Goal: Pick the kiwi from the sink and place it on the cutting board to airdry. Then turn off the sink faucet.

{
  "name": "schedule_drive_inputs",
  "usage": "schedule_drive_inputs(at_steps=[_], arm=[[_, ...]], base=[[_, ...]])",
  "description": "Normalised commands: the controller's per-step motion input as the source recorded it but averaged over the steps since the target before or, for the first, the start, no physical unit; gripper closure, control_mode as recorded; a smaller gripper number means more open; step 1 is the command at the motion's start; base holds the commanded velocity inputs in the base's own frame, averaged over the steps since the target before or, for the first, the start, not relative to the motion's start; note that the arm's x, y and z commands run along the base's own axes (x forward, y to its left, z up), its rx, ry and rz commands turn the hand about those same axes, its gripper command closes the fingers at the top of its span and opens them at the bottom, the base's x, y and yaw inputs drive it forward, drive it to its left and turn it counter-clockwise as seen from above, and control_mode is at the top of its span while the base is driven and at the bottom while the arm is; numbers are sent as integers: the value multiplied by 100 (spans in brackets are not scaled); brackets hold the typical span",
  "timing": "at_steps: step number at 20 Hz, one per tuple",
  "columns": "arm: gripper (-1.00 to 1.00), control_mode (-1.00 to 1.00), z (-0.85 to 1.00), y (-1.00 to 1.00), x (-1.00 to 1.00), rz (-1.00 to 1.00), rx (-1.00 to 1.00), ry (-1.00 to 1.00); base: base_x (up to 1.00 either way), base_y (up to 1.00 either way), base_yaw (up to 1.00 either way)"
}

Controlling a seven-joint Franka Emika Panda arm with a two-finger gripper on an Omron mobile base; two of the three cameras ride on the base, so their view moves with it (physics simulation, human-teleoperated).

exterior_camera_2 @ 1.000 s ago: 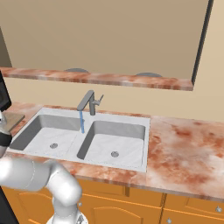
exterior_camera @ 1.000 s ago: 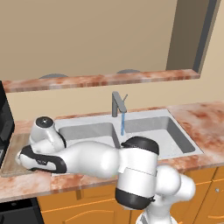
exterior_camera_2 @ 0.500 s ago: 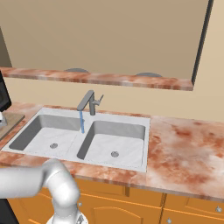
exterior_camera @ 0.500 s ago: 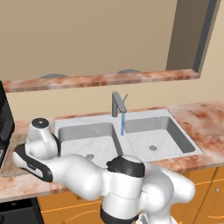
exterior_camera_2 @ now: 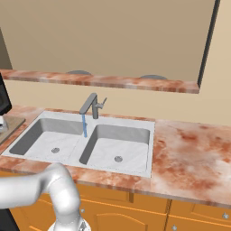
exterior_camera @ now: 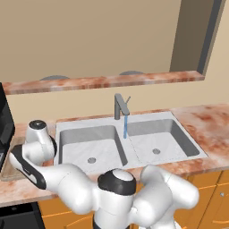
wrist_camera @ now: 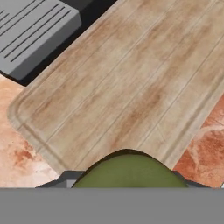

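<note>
The hand (wrist_camera: 127, 186) grips the kiwi (wrist_camera: 130, 170) between its fingers, with the cutting board (wrist_camera: 127, 87) lying on the counter (wrist_camera: 17, 148) directly beneath it

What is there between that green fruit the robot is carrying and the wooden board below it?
Nothing: in the hand view the kiwi, clamped in the gripper, hangs over the cutting board, whose wood beneath it is bare.

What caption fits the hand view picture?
The hand holds the kiwi over the wooden cutting board.
</note>
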Motion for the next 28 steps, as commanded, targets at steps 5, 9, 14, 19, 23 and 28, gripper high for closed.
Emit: schedule_drive_inputs(at_steps=[5,9,14,19,23,28], arm=[[100,-100,-14,2,5,-1,-1,3],[100,-100,-19,7,3,-1,-1,3],[100,-100,-19,9,4,-1,-2,3],[100,-100,-18,11,5,-1,-2,3],[100,-100,-14,10,8,-1,-2,3],[100,-100,-14,9,6,-1,-2,2]], base=[[0,0,0],[0,0,0],[0,0,0],[0,0,0],[0,0,0],[0,0,0]])
